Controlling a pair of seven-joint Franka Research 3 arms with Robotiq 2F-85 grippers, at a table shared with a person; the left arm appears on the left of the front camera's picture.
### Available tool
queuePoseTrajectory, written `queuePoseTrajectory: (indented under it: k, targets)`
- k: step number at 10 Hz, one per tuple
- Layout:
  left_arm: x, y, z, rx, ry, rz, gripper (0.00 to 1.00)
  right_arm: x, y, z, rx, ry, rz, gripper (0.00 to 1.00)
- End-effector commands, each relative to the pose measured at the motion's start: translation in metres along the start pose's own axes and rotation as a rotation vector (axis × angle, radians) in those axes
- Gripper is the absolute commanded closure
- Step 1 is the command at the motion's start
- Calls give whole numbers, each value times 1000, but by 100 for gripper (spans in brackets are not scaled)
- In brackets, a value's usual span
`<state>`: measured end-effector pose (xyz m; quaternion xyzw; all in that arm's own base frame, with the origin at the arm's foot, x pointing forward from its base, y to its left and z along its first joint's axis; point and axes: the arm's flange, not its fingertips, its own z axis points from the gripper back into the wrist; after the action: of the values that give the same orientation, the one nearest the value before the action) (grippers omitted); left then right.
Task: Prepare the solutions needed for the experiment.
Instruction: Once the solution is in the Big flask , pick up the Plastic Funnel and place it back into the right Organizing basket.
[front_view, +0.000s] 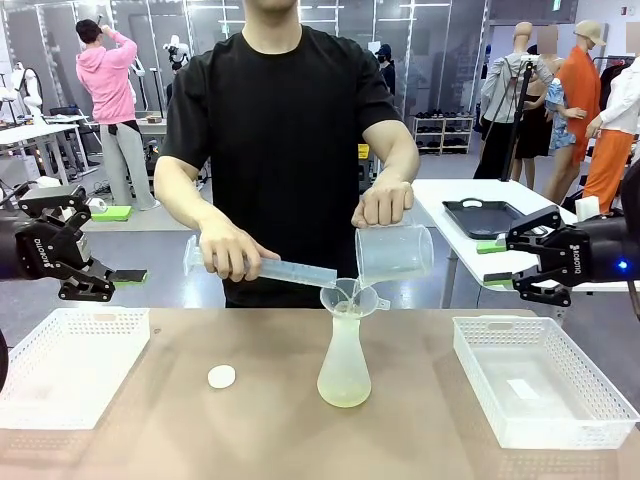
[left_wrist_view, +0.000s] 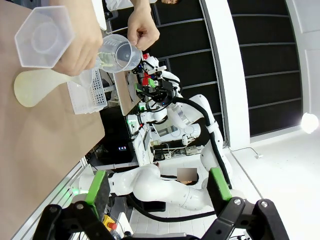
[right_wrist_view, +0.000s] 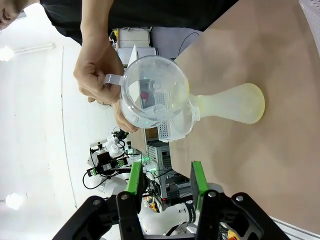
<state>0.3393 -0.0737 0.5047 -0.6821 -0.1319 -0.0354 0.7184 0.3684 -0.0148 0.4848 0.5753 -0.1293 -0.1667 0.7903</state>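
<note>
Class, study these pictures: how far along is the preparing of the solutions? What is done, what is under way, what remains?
Done: pale yellow-green liquid already fills the bottom of the flask, funnel seated in its neck. In hand: the person tilts a beaker and a graduated cylinder over the funnel. Left, probably: finishing the pour, lifting the funnel, perhaps capping; the white cap lies loose on the table.

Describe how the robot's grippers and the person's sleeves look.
Left gripper and right gripper: black, angular linkage bodies with white print along the side, jaws lined with green pads; a blue light glows on the right one. The person wears a black T-shirt with short sleeves.
</note>
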Motion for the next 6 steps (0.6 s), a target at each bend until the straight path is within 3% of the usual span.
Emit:
queuePoseTrajectory:
  k: [1,6]
  targets:
    - [0,-3,-3,-25,-7,4,0,-3,2,-1,15,-6,-11,50]
    - [0,-3,-3,-25,-7,4,0,-3,2,-1,15,-6,-11,50]
